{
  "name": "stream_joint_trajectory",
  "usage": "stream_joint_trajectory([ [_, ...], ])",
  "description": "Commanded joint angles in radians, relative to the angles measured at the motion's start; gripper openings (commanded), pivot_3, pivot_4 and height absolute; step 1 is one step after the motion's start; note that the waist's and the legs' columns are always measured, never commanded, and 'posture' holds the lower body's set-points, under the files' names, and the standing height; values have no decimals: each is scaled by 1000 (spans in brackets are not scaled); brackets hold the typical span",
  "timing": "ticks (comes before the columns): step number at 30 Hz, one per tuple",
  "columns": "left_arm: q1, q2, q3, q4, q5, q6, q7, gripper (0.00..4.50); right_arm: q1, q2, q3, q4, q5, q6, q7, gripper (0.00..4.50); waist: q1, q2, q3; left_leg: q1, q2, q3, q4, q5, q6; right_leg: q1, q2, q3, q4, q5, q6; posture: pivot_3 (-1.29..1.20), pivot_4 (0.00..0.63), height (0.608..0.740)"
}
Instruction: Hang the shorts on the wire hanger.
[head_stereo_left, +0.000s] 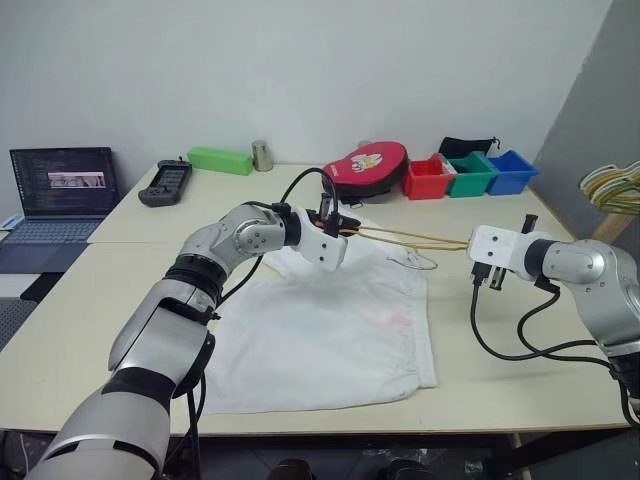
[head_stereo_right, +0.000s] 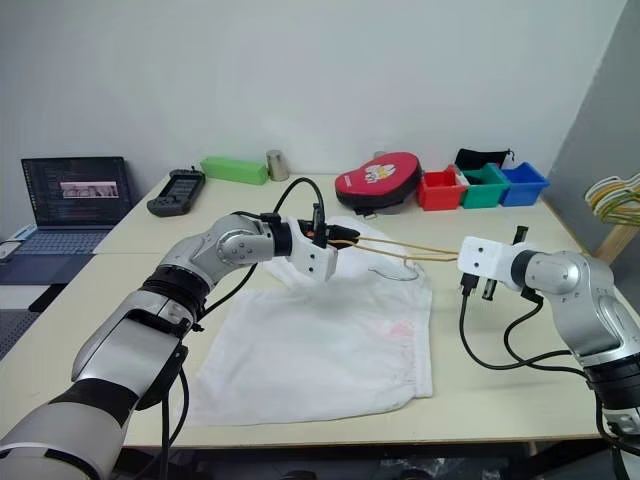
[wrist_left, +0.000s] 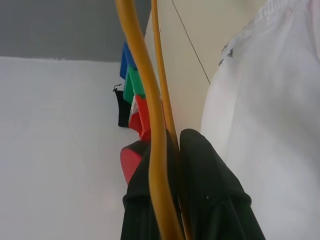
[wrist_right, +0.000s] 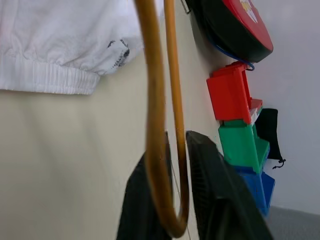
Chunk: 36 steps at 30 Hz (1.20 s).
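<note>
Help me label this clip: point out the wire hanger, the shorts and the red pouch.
wire hanger (head_stereo_left: 420, 238), left eye view, on its gold wire between the two grippers.
shorts (head_stereo_left: 330, 330), left eye view, on the flat white fabric mid-table.
red pouch (head_stereo_left: 368, 168), left eye view, on its red top face.

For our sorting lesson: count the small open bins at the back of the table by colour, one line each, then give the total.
Red bin: 1
Green bin: 1
Blue bin: 1
Total: 3
</note>
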Motion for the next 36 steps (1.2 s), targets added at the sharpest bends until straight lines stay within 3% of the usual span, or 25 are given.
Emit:
stream_joint_trajectory([
  [1,-13,1,6,-36,-16,-2,16,1,-27,-16,-25,-14,-16,-22,-16,11,1,0,0,0,0,0,0,0,0,0,0,0,0,0,0,139,0,740],
  [6,-12,-9,20,-25,-49,-1,3,1,-16,-11,-27,-32,-19,-19,-15,11,1,0,0,0,0,0,0,0,0,0,0,0,0,0,0,139,0,740],
  [7,-11,-10,23,-22,-60,-4,-1,689,-13,-11,-26,-37,-20,-22,-14,0,1,0,0,0,0,0,0,0,0,0,0,0,0,0,0,138,0,740],
  [11,-9,-12,40,-12,-110,-19,-15,1550,-2,-13,-29,-48,-19,-23,-13,0,0,0,0,0,0,0,0,0,0,0,0,0,0,0,0,137,0,740],
  [18,17,-10,103,-22,-381,-32,-240,3185,55,-28,-64,-41,9,-33,-14,0,1,0,0,0,0,0,0,0,0,0,0,0,0,0,0,140,0,740],
  [24,92,19,125,-127,-555,32,-456,4405,146,-30,-172,6,119,76,17,0,1,0,0,0,0,0,1,0,0,1,0,0,0,0,0,147,0,740],
  [27,135,19,160,-198,-644,154,-513,4471,180,-40,-229,18,182,160,50,0,0,0,0,0,0,0,1,0,0,1,0,0,0,0,0,145,0,740],
  [32,347,15,237,-504,-816,570,-490,4471,420,-134,-368,-97,488,634,327,0,3,3,-2,0,1,-2,1,-1,2,2,0,0,-1,0,0,141,0,740],
  [36,532,24,253,-807,-902,868,-441,4471,518,-204,-454,-174,692,930,435,0,-4,5,-3,1,3,-6,2,-4,7,2,0,2,1,-1,0,144,0,740],
])
